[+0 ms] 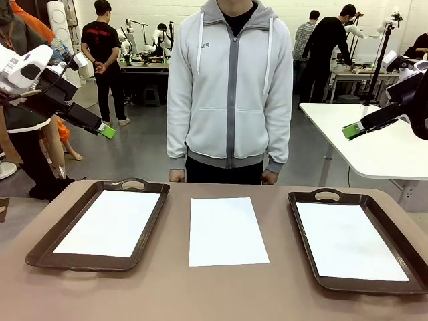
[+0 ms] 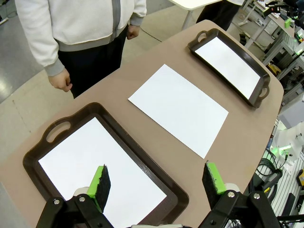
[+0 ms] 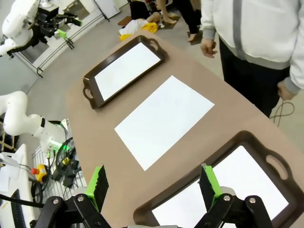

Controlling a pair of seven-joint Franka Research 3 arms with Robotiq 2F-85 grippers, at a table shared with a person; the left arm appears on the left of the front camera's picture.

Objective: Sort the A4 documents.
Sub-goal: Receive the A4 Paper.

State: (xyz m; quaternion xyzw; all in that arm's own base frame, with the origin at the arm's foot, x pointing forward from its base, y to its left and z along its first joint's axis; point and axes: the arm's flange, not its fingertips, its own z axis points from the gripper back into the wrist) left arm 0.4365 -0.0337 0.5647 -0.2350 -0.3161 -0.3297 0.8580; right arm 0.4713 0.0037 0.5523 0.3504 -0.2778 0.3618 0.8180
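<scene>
- Three sheets lie flat on the brown worktop [image 1: 167,294], one in each tray and one bare between them.
- Left tray [image 1: 47,244] is dark brown with a handle at its far end, and its sheet [image 1: 110,223] sits inside the rim, well centred.
- Middle sheet [image 1: 226,231] rests straight on the worktop, apart from both trays, long side running away from the robot.
- Right tray [image 1: 304,247] matches the left one, and its sheet [image 1: 348,239] fills most of the floor.
- Left claw [image 1: 105,130] hangs high over the worktop's left edge, released, nothing between the green pads.
- From the left wrist, that claw [image 2: 159,183] looks down with one finger over the near tray [image 2: 61,130] and its sheet [image 2: 95,164]; the middle sheet [image 2: 178,110] and the far tray [image 2: 259,95] lie beyond.
- Right claw [image 1: 353,130] is up high on the right, also released and carrying nothing.
- From the right wrist, that claw [image 3: 154,185] stands wide above its own tray [image 3: 237,142], touching nothing; the middle sheet [image 3: 164,118] lies past it, then the other tray [image 3: 95,80] at the far end.
- Person [image 1: 229,87] in a pale grey zip hoodie stands at the far edge, behind the middle sheet, arms down, hands [image 1: 176,175] at the worktop's rim and off the paper.
</scene>
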